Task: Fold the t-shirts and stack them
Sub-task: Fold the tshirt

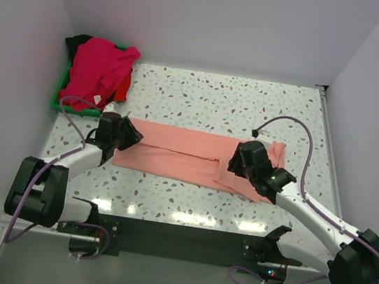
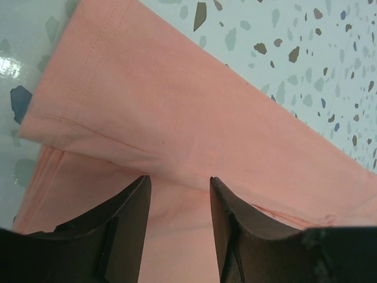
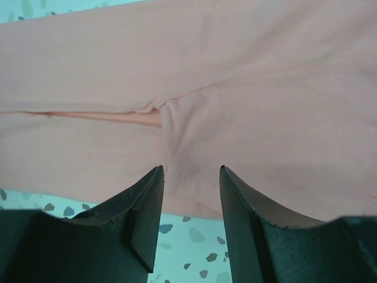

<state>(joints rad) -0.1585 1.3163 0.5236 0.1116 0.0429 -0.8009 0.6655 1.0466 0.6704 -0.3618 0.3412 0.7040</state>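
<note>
**Across a speckled table, a salmon-pink shirt lies flat between two robot arms**

Seen from above, a white terrazzo-style table [image 1: 217,96] with grey flecks fills the floor of a white-walled booth. A salmon-pink t-shirt [image 1: 180,156] lies flat at its centre, folded into a long band that runs from nine o'clock to three o'clock.

The left arm [image 1: 67,160] reaches in from seven o'clock to the band's nine o'clock end. The right arm [image 1: 313,216] reaches in from five o'clock to the three o'clock end, where the cloth widens and bunches slightly.

At ten o'clock, in the far corner, sits a green tray [image 1: 58,99]. A crumpled magenta-pink t-shirt [image 1: 98,65] is heaped on top of it. A red t-shirt [image 1: 122,89] shows at the heap's three o'clock edge and a black t-shirt [image 1: 80,40] at its twelve o'clock edge.

The left gripper [image 2: 178,183] is over the salmon cloth with its two dark fingers spread apart and nothing pinched between them. The right gripper [image 3: 191,171] is likewise spread, with bare cloth showing in the gap.

A stitched hem [image 2: 88,59] runs along the layered shirt end under the left wrist camera. Under the right one, a fold crease [image 3: 156,109] crosses the cloth.

A small white label [image 1: 97,99] hangs at the magenta heap's six o'clock edge, and its writing is too small to read.
</note>
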